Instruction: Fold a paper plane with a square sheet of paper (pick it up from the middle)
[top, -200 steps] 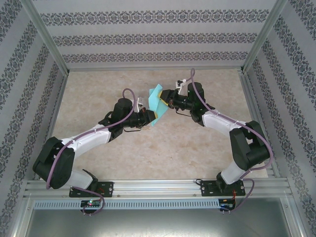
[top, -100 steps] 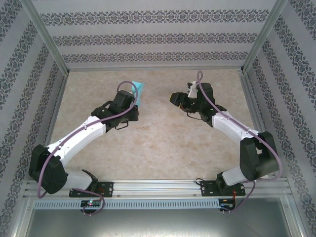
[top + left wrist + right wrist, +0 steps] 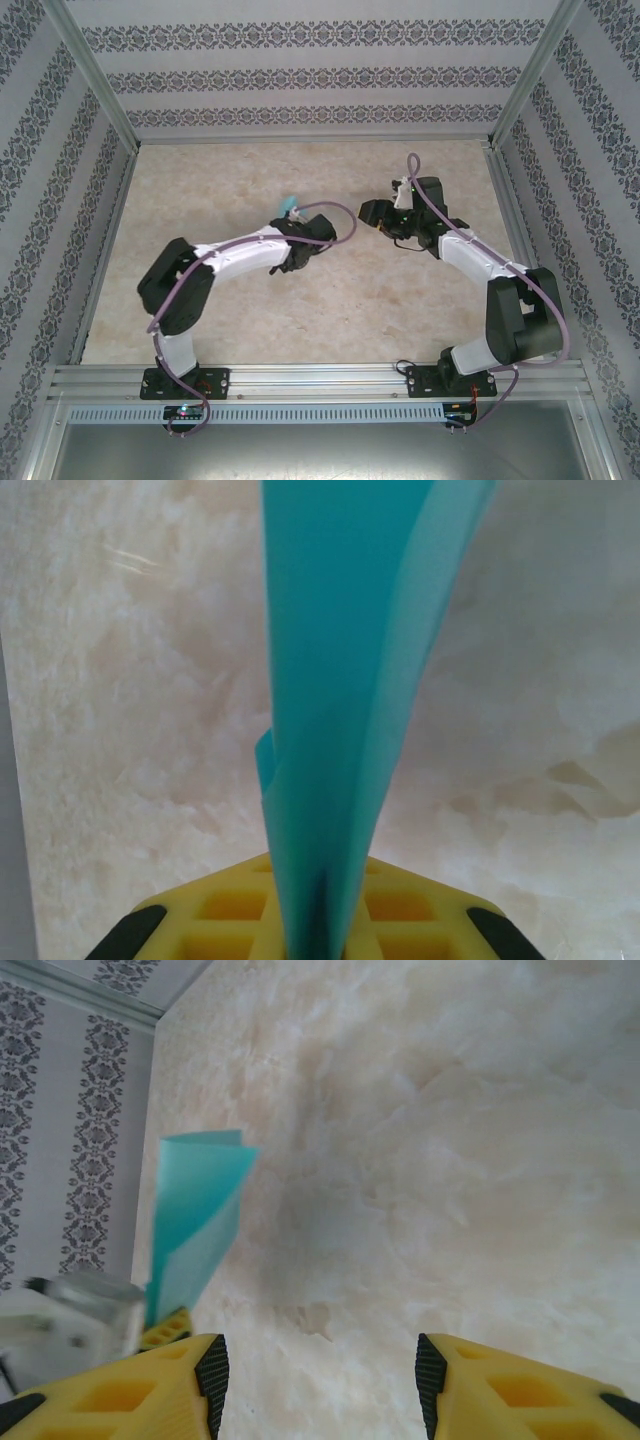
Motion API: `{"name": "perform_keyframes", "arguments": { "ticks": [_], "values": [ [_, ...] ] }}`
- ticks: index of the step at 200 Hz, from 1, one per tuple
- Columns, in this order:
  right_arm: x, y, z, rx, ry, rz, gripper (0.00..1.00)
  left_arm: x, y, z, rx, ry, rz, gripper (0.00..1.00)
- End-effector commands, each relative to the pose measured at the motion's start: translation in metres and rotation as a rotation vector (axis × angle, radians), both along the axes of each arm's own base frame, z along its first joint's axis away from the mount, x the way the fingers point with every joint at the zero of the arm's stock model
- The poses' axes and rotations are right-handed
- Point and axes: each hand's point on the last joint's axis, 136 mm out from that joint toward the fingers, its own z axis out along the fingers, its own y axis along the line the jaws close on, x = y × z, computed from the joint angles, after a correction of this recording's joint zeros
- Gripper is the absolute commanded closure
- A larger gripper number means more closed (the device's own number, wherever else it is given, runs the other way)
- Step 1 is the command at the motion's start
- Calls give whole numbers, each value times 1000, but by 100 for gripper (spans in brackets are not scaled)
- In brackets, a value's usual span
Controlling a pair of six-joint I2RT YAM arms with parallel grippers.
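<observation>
1. In the top external view, the left gripper [image 3: 296,216] is seen over the middle of the table [image 3: 330,300]. Little more than a teal tip of the sheet of paper [image 3: 290,206] is visible at it. The right gripper [image 3: 372,212] is well apart to its right.
2. The grasp is made clear in the left wrist view: the sheet is pinched at its lower end between the yellow fingers [image 3: 410,912].
3. In the right wrist view, the right fingers [image 3: 520,1395] are seen spread wide, with nothing held between them. The sheet is seen from the side, off to the left.
4. The sheet is noted as folded into overlapping layers. It rises from the grip as a narrow strip, plain and unmarked, with a paler layer along one edge.
</observation>
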Motion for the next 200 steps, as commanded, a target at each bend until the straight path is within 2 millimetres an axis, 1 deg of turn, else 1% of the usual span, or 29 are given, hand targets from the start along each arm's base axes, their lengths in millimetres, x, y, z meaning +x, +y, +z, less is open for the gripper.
{"name": "perform_keyframes", "arguments": {
  "ticks": [1, 20, 36, 50, 71, 97, 120, 138, 144, 161, 172, 180, 200],
  "values": [
    [0, -4, 2, 47, -27, 44, 45, -3, -11, -2, 109, 4, -74, 80],
    [0, -9, -4, 59, -14, 39, 46, -9, -32, -19, 146, 34, -143, 78],
    [1, -11, -5, 68, -12, 37, 45, -15, -45, -35, 155, 68, -181, 76],
    [3, -14, -4, 70, -15, 31, 45, -20, -54, -44, 148, 87, -208, 72],
    [2, -14, -4, 72, -15, 38, 45, -27, -67, -50, 107, 113, -240, 63],
    [1, -13, -7, 80, -6, 47, 44, -36, -84, -50, 13, 152, -274, 51],
    [-3, -10, -11, 87, 8, 54, 44, -48, -103, -42, -143, 201, -319, 44],
    [-8, -4, -14, 86, 16, 68, 44, -61, -120, -28, -284, 243, -363, 38],
    [-9, -2, -14, 86, 18, 71, 44, -65, -123, -24, -318, 252, -370, 34],
    [-13, 3, -15, 88, 22, 77, 44, -76, -133, -6, -426, 273, -398, 32],
    [-14, 7, -15, 83, 20, 82, 45, -82, -136, 7, -491, 279, -405, 31],
    [-15, 11, -14, 80, 22, 85, 45, -84, -135, 15, -528, 280, -399, 31],
    [-19, 24, -9, 83, 10, 106, 48, -85, -123, 36, -622, 268, -359, 31]
  ]
}}
